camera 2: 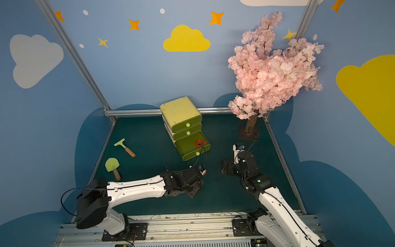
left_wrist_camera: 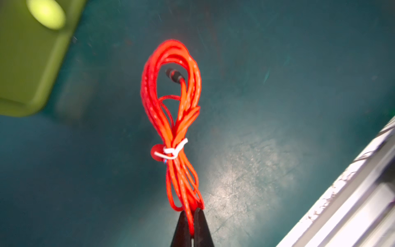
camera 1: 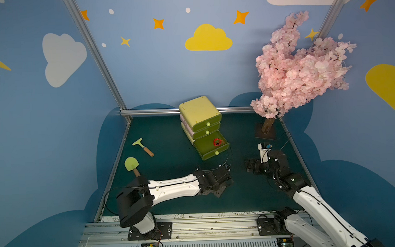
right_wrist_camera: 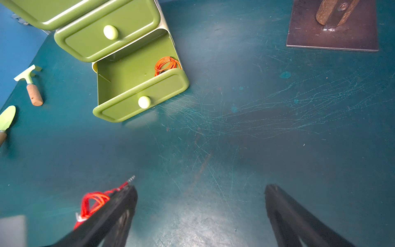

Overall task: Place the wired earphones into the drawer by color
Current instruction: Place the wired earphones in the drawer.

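A red bundle of wired earphones [left_wrist_camera: 171, 107], tied with a white twist tie, hangs from my left gripper [left_wrist_camera: 191, 213], which is shut on its lower loops just above the mat. The same bundle [right_wrist_camera: 94, 201] shows beside one finger of my right gripper [right_wrist_camera: 201, 192], which is open and empty over bare mat. A green three-drawer unit [camera 1: 199, 110] stands at the back middle. Its bottom drawer [camera 1: 206, 155] is pulled open, and another red earphone bundle [camera 1: 218, 142] [right_wrist_camera: 166, 64] lies in its right corner. The upper two drawers are closed. The left arm reaches just in front of the open drawer.
A green scraper [camera 1: 143, 146] and a green spade [camera 1: 132, 165] with wooden handles lie at the left of the mat. A pink blossom tree [camera 1: 298, 68] on a dark base plate [camera 1: 265, 131] stands at the back right. An aluminium rail [camera 1: 195, 226] runs along the front edge.
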